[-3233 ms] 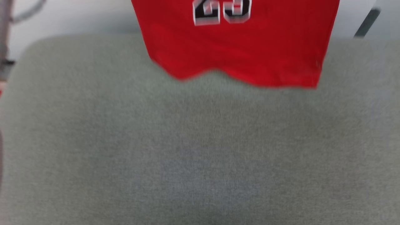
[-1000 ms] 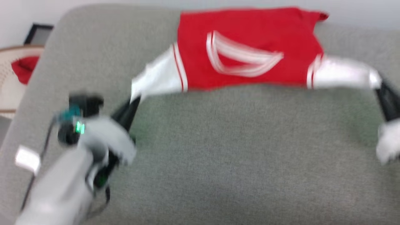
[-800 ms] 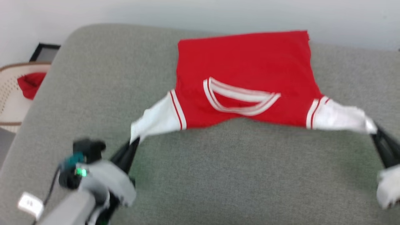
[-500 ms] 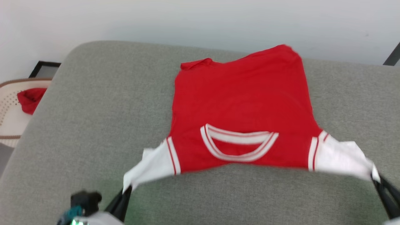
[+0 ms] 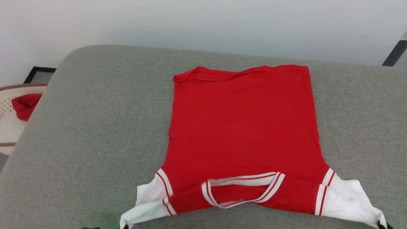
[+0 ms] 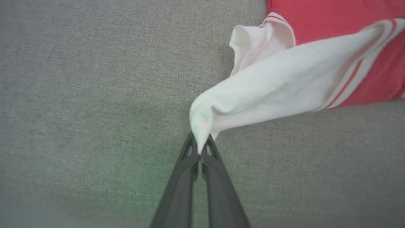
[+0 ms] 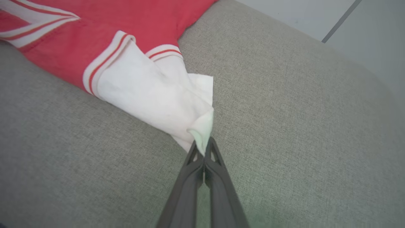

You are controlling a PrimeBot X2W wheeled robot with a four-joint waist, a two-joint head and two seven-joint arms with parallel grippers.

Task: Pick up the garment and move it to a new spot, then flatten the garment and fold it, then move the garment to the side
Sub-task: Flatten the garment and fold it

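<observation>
— What takes up the most room?

— A grey upholstered cushion (image 5: 95, 127), rounded at its far left corner, with a pale wall (image 5: 203, 25) behind it.

— And the garment (image 5: 241, 127)?

— Spread out on the cushion, right of the middle, with a plain red side up (no lettering shows on it). Its hem (image 5: 241, 71) lies at the far end, and the far left corner of that hem is turned over on itself. The neck end is nearest the robot.

— Anything off to the side?

— Past the cushion's left edge there is a pale woven basket (image 5: 6, 127), with a small red cloth (image 5: 24, 106) lying in it, well apart from the garment.

— Now the smaller parts.

— The left sleeve (image 6: 269, 79) and the right sleeve (image 7: 152, 95) are white with red-and-white stripe trim, and each is drawn out sideways to a point. The striped collar (image 5: 241, 189) lies as a flattened loop between them, close to the near edge.

— And the tools?

— The left tool (image 6: 199, 148) has its two dark fingers pressed together on the very tip of the left sleeve, which rises off the cushion towards it. The right tool (image 7: 204, 148) is likewise pinched tight on the tip of the right sleeve, just above the grey fabric.
</observation>
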